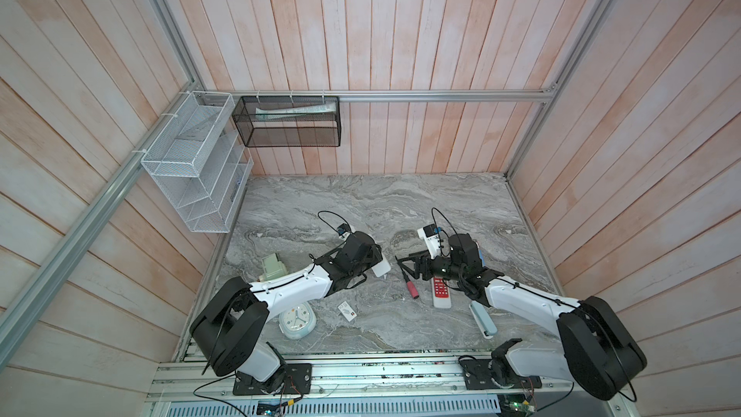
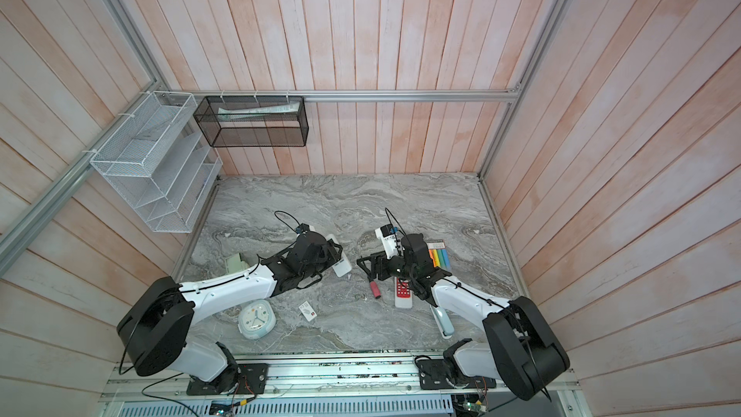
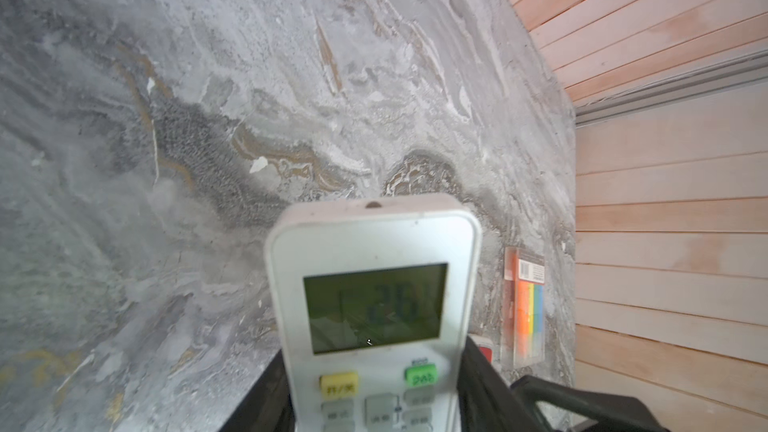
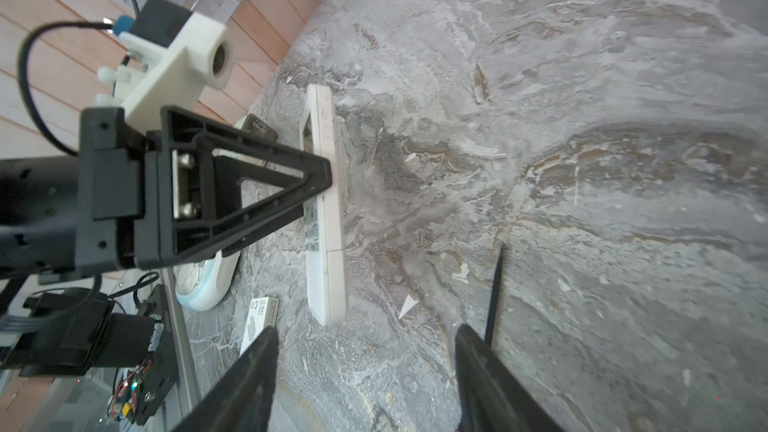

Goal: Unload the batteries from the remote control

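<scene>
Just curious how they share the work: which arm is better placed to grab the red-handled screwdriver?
Probably right: the right gripper, open, is beside the screwdriver, while the left gripper holds the white remote.

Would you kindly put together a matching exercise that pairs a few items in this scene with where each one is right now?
Things:
1. white display remote
2. red-handled screwdriver
3. clock

Places:
A. lying on the table, front left
B. clamped in the left gripper
C. lying right beside the red-buttoned remote

Pairs: 1-B; 2-C; 3-A
</scene>
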Controlling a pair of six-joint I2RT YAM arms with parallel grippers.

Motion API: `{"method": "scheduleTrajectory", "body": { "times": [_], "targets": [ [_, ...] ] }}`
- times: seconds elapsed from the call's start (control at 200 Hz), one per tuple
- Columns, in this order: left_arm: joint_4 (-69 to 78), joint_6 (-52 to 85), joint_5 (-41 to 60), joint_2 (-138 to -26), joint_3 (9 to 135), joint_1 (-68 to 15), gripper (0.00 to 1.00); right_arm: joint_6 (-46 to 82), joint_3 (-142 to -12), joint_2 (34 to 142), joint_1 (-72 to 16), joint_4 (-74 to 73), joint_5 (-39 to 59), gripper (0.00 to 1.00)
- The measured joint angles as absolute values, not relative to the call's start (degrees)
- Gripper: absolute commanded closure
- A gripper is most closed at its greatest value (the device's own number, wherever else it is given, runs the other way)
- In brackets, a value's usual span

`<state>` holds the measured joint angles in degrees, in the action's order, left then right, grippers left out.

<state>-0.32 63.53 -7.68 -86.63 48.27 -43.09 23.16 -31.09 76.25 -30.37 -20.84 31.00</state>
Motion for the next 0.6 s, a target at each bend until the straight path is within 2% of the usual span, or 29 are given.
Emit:
{"method": "scheduleTrajectory", "body": {
  "times": [0.435, 0.6],
  "targets": [
    [9.06, 60.66, -0.8, -85.47, 45.06, -41.87, 0.46, 25.12, -37.58, 86.59, -33.23, -26.94, 34.61, 0.51],
    [11.33, 60.6, 0.64, -84.86, 44.27, -41.67, 0.46, 25.65, -38.72, 88.68, -33.3, -28.25, 36.01, 0.65]
  ]
}}
